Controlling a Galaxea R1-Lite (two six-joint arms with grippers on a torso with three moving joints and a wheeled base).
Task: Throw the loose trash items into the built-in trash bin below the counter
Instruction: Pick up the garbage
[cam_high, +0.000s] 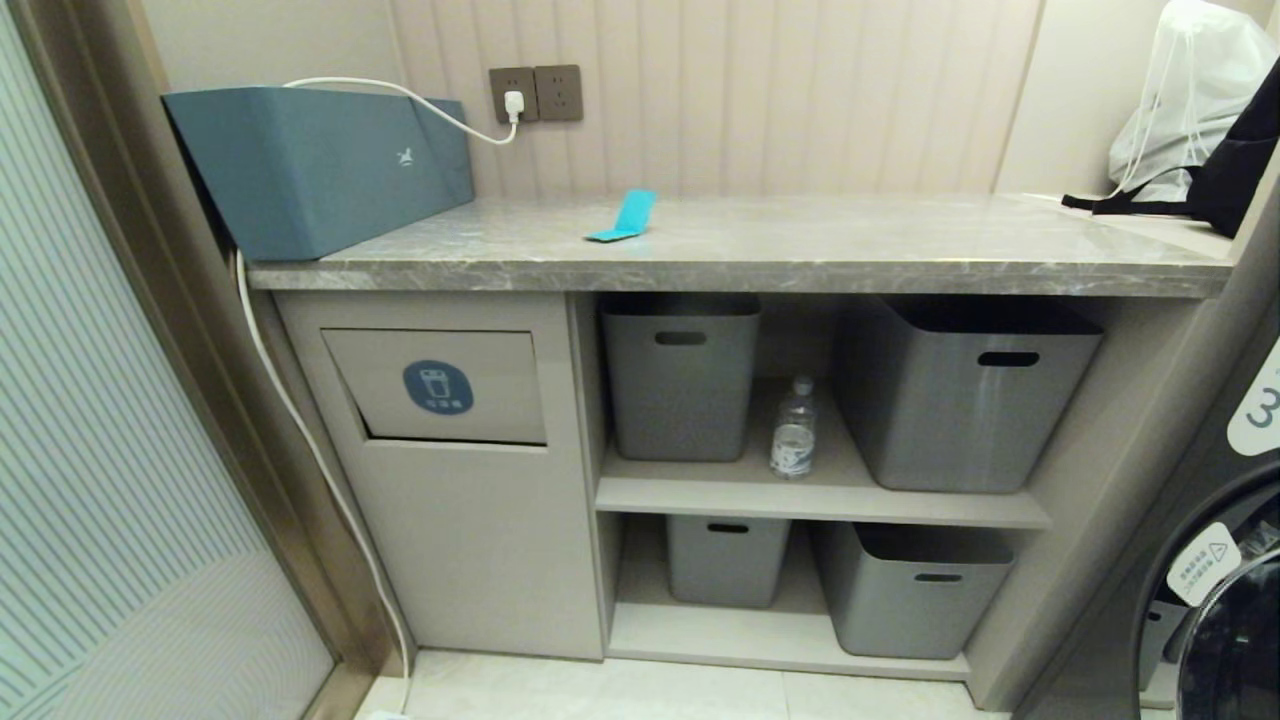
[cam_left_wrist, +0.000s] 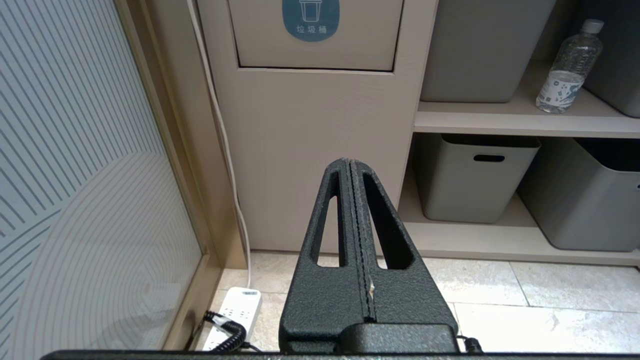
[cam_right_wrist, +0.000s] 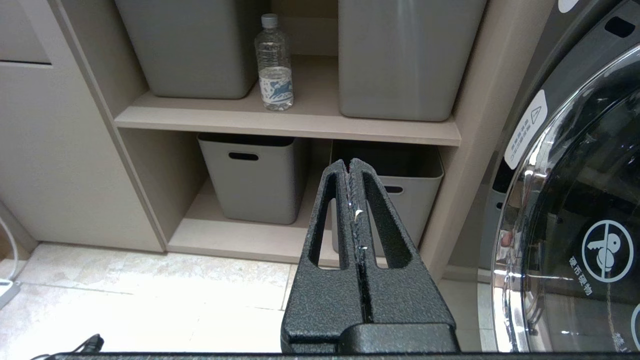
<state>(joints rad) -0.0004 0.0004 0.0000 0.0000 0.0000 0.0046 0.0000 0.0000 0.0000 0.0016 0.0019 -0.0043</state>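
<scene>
1. Turquoise strip (cam_high: 624, 217) bent upward on surface (cam_high: 800, 250): thin, prone to slipping from fingers.
2. Bottle (cam_high: 793, 430) between tubs (cam_high: 680, 375): cramped reach.
3. Bin flap (cam_high: 440, 385) shut.
4. Left gripper (cam_left_wrist: 350, 162), right gripper (cam_right_wrist: 350, 162): fingers closed, empty.

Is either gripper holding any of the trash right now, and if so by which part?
Nothing is held. The left gripper and the right gripper are both shut on nothing; the turquoise strip lies on the counter and the water bottle stands on the shelf.

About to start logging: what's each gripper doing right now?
Left gripper: shut, holding nothing.
Right gripper: shut, holding nothing.
</scene>
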